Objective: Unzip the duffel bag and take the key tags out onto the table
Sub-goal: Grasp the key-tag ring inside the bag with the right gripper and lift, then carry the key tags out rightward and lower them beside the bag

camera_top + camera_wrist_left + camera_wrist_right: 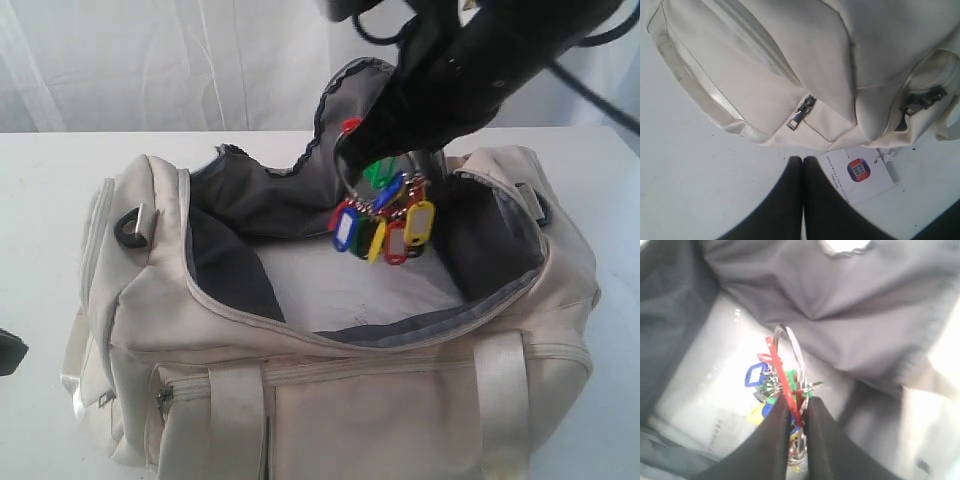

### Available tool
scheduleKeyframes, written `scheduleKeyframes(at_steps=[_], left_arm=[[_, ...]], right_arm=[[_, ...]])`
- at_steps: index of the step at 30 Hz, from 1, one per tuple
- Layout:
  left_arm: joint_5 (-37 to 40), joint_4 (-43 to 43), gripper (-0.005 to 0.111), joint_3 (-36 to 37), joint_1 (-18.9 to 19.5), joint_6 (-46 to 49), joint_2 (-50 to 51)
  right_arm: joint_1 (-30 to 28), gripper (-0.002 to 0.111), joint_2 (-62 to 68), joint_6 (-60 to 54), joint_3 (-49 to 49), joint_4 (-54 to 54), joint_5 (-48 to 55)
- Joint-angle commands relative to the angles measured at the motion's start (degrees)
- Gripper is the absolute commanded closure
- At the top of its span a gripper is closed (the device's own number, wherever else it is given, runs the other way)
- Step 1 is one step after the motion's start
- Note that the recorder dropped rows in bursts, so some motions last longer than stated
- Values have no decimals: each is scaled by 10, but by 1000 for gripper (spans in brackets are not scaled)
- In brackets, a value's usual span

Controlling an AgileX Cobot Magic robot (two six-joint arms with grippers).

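Duffel bag (380, 400) unzipped, mouth gaping, sits on table (60, 180). Right gripper (799, 406) pinched narrow on the ring of the key tags (385, 225), which hang over the bag's open interior. Left gripper (803, 161) fully closed, empty, near bag's end.

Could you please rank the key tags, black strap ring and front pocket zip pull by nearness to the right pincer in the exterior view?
1. key tags, hanging from the right pincer
2. black strap ring, far left
3. front pocket zip pull, low, front left
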Motion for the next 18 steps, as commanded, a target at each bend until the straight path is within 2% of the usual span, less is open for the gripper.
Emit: scheduleKeyframes(at_steps=[1,8,18], left_arm=[[6,-10,107,3,-3,0,-5],[6,-10,107,3,-3,0,-5],[8,-10,107,3,-3,0,-5]], right_arm=[[-29,108,-67,30,-2,-48,47],[-72,108,-180,40,0,-64,151],[-78,108,-300,102,129,-139,151]])
